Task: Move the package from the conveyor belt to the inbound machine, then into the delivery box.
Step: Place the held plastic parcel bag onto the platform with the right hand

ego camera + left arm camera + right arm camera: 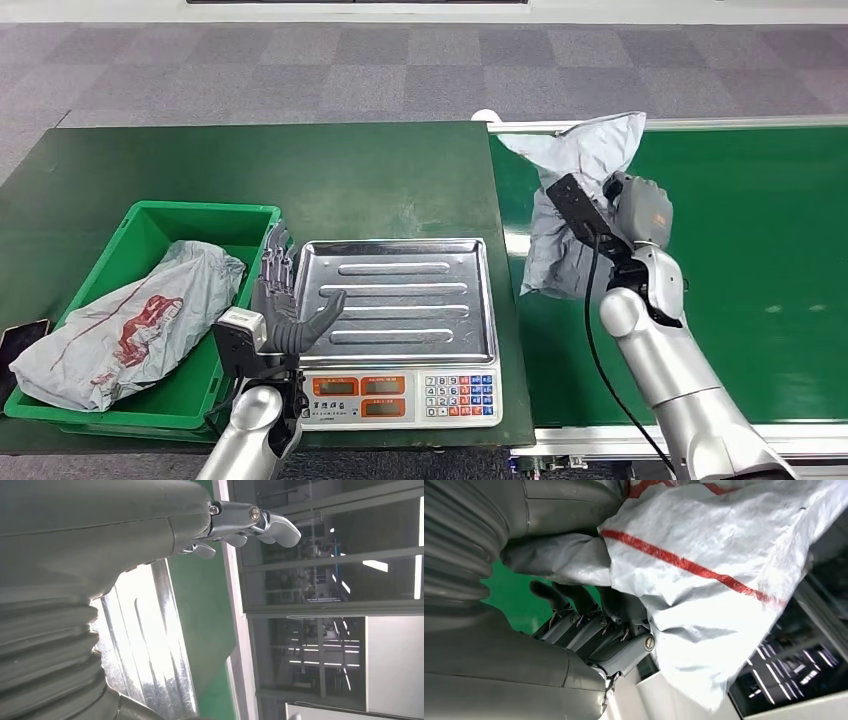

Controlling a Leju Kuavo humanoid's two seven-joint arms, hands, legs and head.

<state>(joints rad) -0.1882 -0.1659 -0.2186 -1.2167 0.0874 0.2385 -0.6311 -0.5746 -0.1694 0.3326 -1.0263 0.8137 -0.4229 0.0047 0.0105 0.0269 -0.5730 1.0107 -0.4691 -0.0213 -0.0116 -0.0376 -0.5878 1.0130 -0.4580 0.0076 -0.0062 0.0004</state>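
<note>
Right hand [632,205] grips the package [575,200] above the conveyor belt [760,250], at three o'clock from the scale [405,300]; left hand [285,300] spread, empty. Soft plastic might slip mid-carry.

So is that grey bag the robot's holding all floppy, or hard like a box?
Probably floppy: the grey package is wrinkled and sags below the right hand, its top corner sticking up loosely. It looks light for its size, since one hand lifts it above the conveyor belt. Its smooth plastic skin may be a bit slippery.
</note>
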